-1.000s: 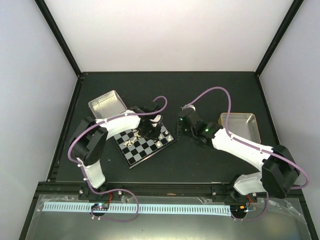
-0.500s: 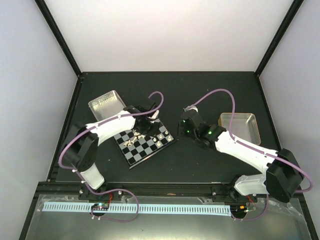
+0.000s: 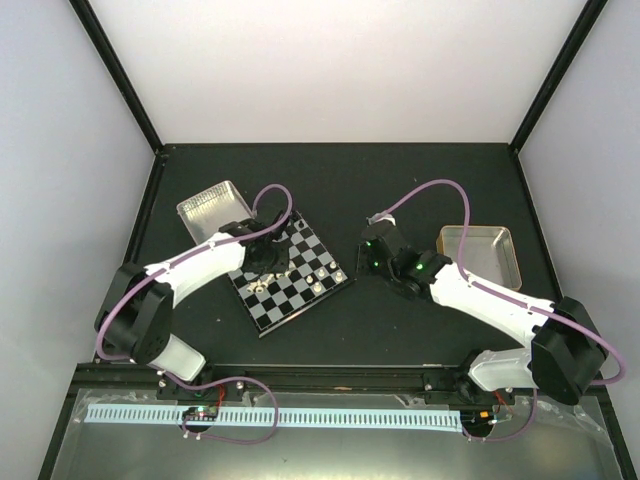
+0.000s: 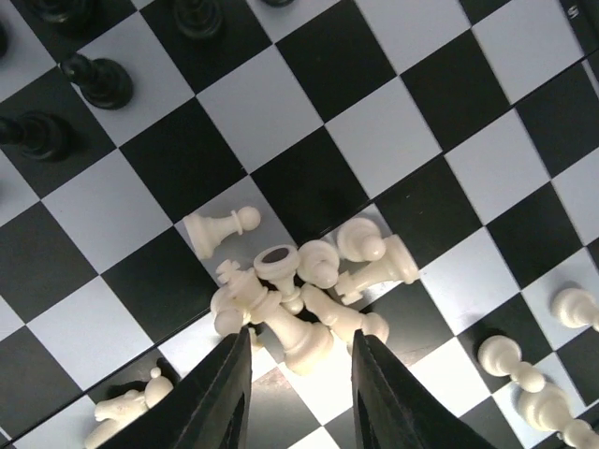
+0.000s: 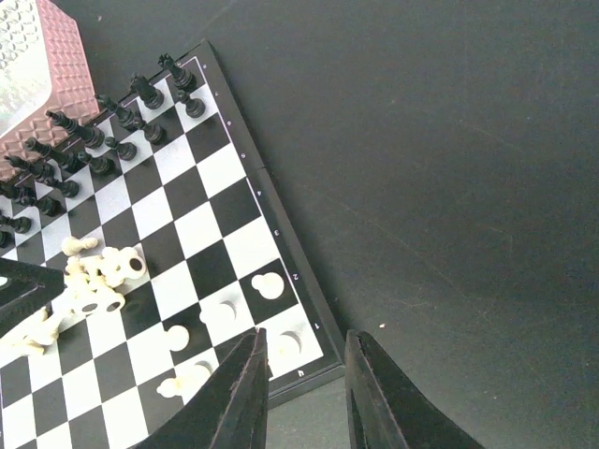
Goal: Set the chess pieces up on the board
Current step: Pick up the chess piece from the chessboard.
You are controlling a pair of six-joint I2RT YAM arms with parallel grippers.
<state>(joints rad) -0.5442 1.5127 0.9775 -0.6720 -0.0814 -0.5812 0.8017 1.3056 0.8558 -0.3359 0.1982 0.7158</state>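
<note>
chess pieces (image 4: pixel 299 299): toppled heap on board (image 4: pixel 271 103), toward its left corner. Tiny, light, hard, rounded; likely to roll and slip. Pinch one across narrow waist. left gripper (image 4: pixel 299 360) just over heap, jaws partly apart, nothing clamped. right gripper (image 5: pixel 304 374) just off board's right corner, jaws apart, empty.

This seems to be a robotics laboratory cell. Plain white panels (image 3: pixel 350 70) held by black frame bars (image 3: pixel 117 75) enclose a dark table (image 3: pixel 330 175). The left arm (image 3: pixel 195 263) and the right arm (image 3: pixel 490 298) are bolted at its near edge, with purple cables (image 3: pixel 430 183) exposed.
</note>
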